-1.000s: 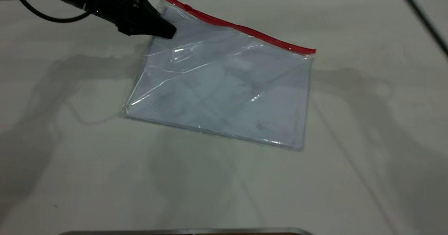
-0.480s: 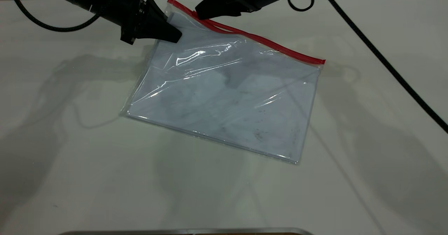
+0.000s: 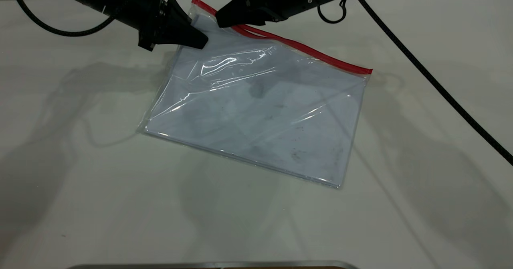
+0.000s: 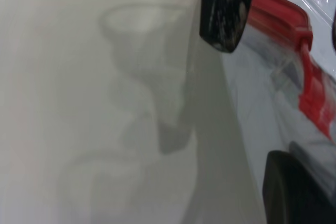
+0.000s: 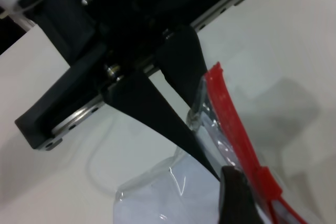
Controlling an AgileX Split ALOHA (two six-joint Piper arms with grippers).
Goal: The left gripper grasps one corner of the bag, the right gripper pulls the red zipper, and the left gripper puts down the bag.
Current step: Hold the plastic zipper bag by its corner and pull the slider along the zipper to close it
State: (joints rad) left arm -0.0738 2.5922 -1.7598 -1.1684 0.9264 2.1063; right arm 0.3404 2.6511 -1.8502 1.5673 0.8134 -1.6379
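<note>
The bag [image 3: 260,112] lies slanted on the white table, its far left corner raised. My left gripper [image 3: 200,42] is shut on that corner; the right wrist view shows its fingers [image 5: 173,124] pinching the clear plastic. The red zipper [image 3: 312,52] runs along the far edge, and its two strands stand apart just right of my right gripper. My right gripper [image 3: 220,21] is at the zipper close to the held corner, jaws open on either side of the slider tab [image 5: 265,182]. One fingertip [image 5: 236,198] touches the strip beside the tab.
The right arm's thick black cable [image 3: 441,88] crosses the table's right side. The left arm's cable [image 3: 60,30] loops at the far left. A grey metal edge [image 3: 212,264] lies along the table's near side.
My right gripper came in from the far side and moved left along the zipper to the slider. The bag shifted slightly right and nearer. My left gripper kept hold of the corner.
</note>
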